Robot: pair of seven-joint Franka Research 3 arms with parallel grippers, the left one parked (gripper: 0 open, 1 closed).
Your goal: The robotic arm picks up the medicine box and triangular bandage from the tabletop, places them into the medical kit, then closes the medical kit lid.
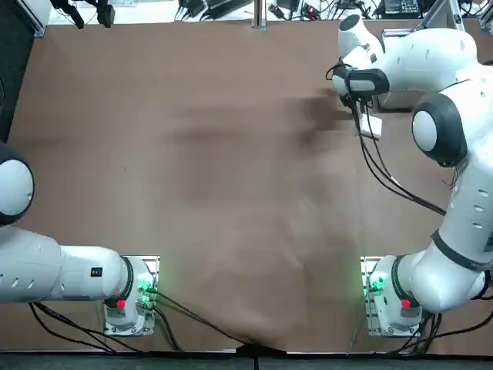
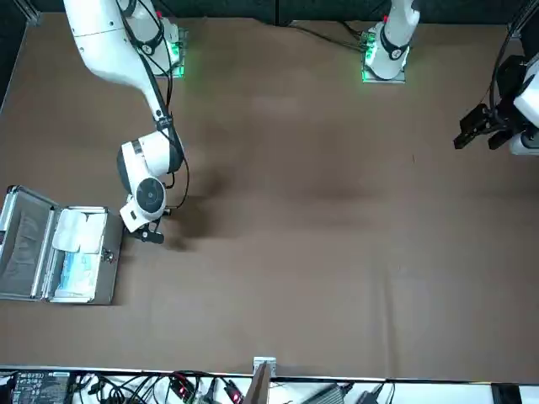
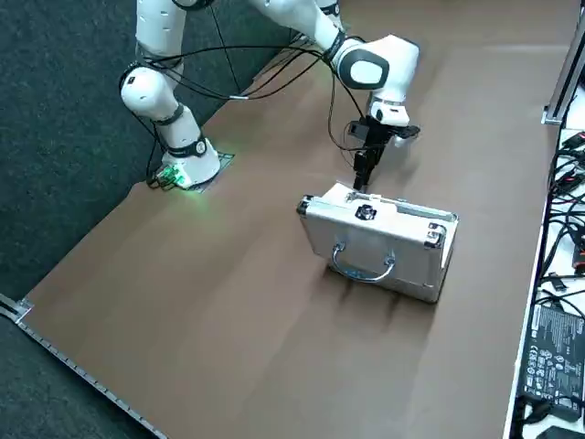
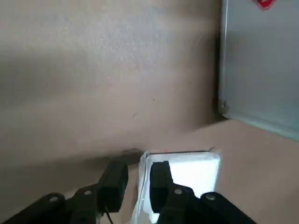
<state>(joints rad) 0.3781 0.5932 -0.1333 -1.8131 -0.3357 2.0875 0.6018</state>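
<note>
The medical kit (image 2: 108, 257) lies open at the table's far right corner. Its lid (image 3: 384, 247) stands upright, with the silver handle facing the right side camera. A puffy white triangular bandage (image 2: 80, 229) rests inside the kit. My right gripper (image 4: 138, 170) hangs low just beside the kit's front wall (image 4: 261, 70). Its fingers are close together, pinching one edge of the small white medicine box (image 4: 196, 170). In the top view the medicine box (image 1: 372, 128) peeks out beside the gripper (image 1: 360, 116). I cannot tell whether the box rests on the tabletop or hangs just above it.
A pale blue pack (image 2: 74, 271) fills the near part of the kit's interior. Cables and electronics (image 2: 194, 389) line the table's far edge. Black cables (image 1: 385, 173) hang from my right arm. Brown tabletop (image 1: 216, 169) stretches to the left of the gripper.
</note>
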